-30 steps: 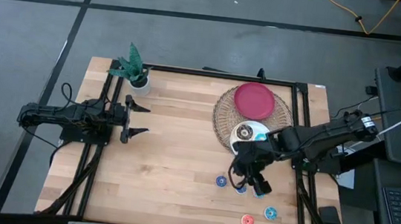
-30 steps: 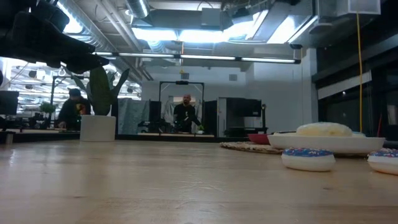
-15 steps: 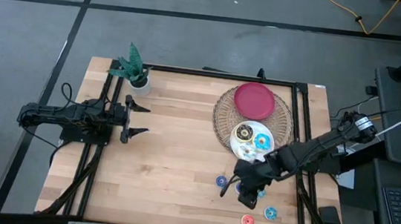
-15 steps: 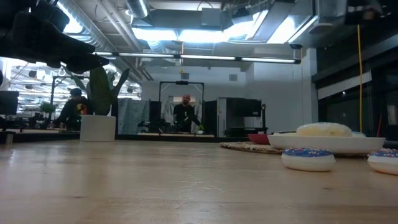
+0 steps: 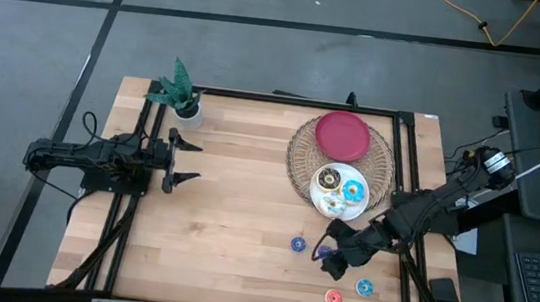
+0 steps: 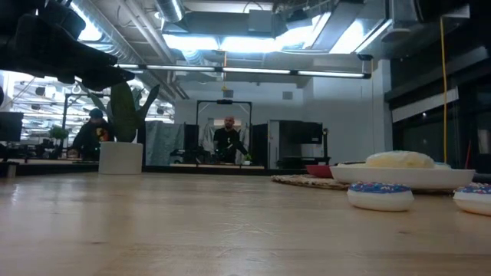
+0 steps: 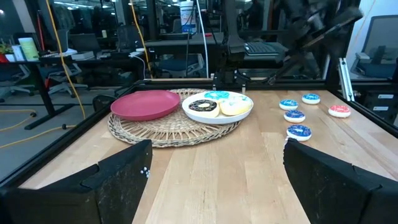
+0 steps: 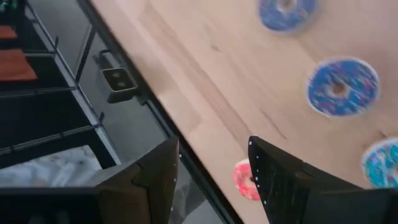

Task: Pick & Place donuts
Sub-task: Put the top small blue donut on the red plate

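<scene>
- The right gripper (image 5: 324,260) hangs low over the near right part of the worktop (image 5: 223,216), among the small donuts that lie loose there; its jaws stand part-way spread and hold nothing.
- On the white plate (image 5: 328,193), which sits on the woven mat (image 5: 300,154) beside the red plate (image 5: 342,134), three larger donuts already lie: the chocolate donut (image 5: 327,179), the blue-iced donut (image 5: 352,191) and the white-iced donut (image 5: 334,207).
- Loose on the wood are a blue donut (image 5: 297,243) just beside the gripper, another blue one (image 5: 364,288) nearer the front edge, and the red-pink donut (image 5: 333,297) close to that edge; other small rings are partly hidden under the arm.
- In my judgement the step in hand is to choose and pick one small donut. It is good to come straight down with the jaws on both sides of one ring only, because the neighbours lie near and can be pushed.
- The red-pink donut lies close to the front edge, so a sideways push there may send it off.
- Toward the plate the way is short and open, but the plate is already rather full.
- The left gripper (image 5: 171,159) waits at the far left, jaws wide apart, with much free wood between.
</scene>
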